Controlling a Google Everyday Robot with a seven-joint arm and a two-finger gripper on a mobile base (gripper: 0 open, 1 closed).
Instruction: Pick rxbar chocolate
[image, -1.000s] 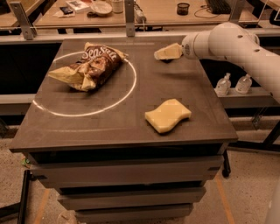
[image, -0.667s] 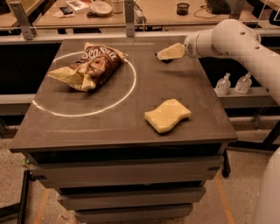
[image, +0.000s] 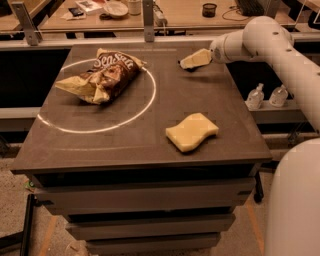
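My gripper (image: 194, 60) hangs low over the far right part of the dark table (image: 150, 145), at the end of the white arm (image: 260, 40) that reaches in from the right. A dark patch lies right under the gripper; I cannot tell whether it is a shadow or an object. No small black bar with white lettering shows anywhere; the rxbar chocolate is hidden or out of view. The gripper is well to the right of the chip bag and beyond the sponge.
A crinkled brown-and-yellow "Sea Salt" chip bag (image: 102, 76) lies inside a white circle (image: 145, 107) on the table's left. A wavy yellow sponge (image: 191, 131) lies front right. Two small bottles (image: 267, 95) stand off the right edge. A cluttered bench (image: 165, 10) runs behind.
The gripper has shifted slightly to the right near the table's far edge. The bag and the sponge have not moved.
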